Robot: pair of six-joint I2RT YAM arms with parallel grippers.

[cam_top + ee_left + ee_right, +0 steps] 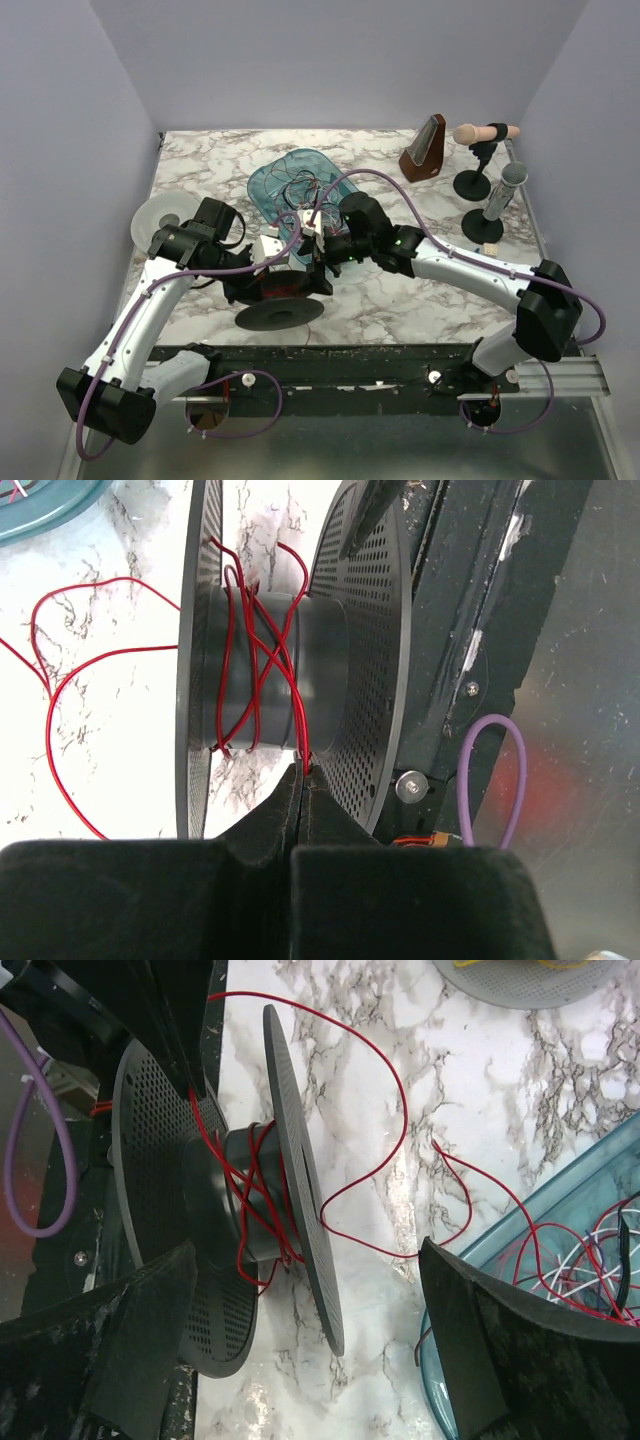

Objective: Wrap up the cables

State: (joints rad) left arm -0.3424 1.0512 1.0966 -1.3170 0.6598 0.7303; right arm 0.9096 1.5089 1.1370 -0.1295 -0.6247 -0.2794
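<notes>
Marble surface [400, 300] carried everything, and both arms met over its near edge. Teal tray [275, 180] lay just beyond the right pincer [308, 1250], its rim beside and partly behind that pincer's outer finger in the right wrist view. Dark spool [160, 1160], two perforated flanges on a grey hub, stood directly ahead of both pincers; its outer flange overhung the marble, short of the black strip along the surface's near edge. Right pincer: jaws wide apart, holding nothing, one finger in front of the larger flange, the other over by the tray, the thinner flange edge-on between them. No contact with the spool could be made out. Left pincer [303, 772]: jaws pressed together, the tips reaching into the gap between the flanges and stopping short of the hub. Whether a strand was pinched between those tips could not be told. Cables [250, 670]: several crossing turns of red wire sat on the hub beyond the left pincer's tips. From there loose red loops ran out over the marble, past the open right pincer, and up into the tray. The rest of the bunch, red, white and black strands, lay heaped inside the tray, beyond the right pincer's outer finger.
</notes>
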